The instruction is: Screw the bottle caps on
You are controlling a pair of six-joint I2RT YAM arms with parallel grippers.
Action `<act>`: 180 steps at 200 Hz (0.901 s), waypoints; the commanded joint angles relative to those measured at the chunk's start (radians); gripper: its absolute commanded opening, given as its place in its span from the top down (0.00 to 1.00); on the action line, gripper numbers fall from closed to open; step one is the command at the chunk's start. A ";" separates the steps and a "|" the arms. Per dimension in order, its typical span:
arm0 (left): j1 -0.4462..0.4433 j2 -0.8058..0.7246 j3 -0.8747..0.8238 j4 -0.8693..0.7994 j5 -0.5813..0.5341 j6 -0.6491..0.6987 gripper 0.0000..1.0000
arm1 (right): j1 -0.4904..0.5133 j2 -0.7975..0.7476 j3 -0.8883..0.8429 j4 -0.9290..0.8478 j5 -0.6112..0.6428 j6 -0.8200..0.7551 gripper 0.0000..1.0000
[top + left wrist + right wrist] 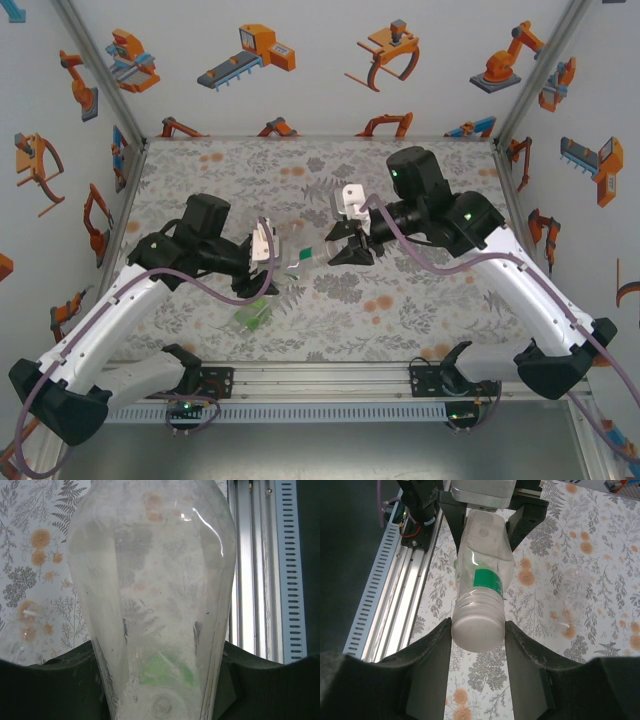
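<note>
The right gripper [479, 626] is clamped on the small whitish round plastic cap [477, 636]. The left gripper [489, 527] clenches the clear plastic bottle [485, 555], tilted cap end up above mid-table, seemingly bracing it for twisting. The translucent green bottle [252, 315] lies nearer, to the left.

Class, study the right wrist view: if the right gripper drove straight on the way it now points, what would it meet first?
The clear bottle: its near end sits between the jaws of the right gripper, so it would push against that at once. Beyond it, the left gripper holds the far end.
</note>
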 commanded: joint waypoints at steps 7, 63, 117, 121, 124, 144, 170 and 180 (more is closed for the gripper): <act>-0.009 -0.006 0.043 0.075 0.114 0.000 1.00 | 0.022 0.017 -0.006 -0.008 -0.019 -0.026 1.00; -0.008 -0.044 -0.003 0.180 0.065 -0.036 1.00 | 0.022 -0.057 -0.173 0.342 -0.025 0.533 1.00; -0.009 -0.061 -0.033 0.245 0.032 -0.057 1.00 | 0.022 -0.161 -0.373 0.612 0.236 1.248 1.00; -0.009 -0.061 -0.035 0.250 0.031 -0.060 1.00 | 0.022 -0.166 -0.378 0.608 0.261 1.297 1.00; -0.009 -0.062 -0.036 0.254 0.028 -0.062 1.00 | 0.022 -0.168 -0.381 0.604 0.278 1.330 1.00; -0.008 -0.065 -0.047 0.279 0.008 -0.072 1.00 | 0.022 -0.165 -0.365 0.516 0.381 1.556 1.00; -0.009 -0.065 -0.058 0.316 -0.037 -0.096 1.00 | 0.022 -0.121 -0.310 0.310 0.449 1.794 1.00; -0.009 -0.063 -0.060 0.325 -0.051 -0.101 1.00 | 0.023 -0.108 -0.296 0.244 0.470 1.860 1.00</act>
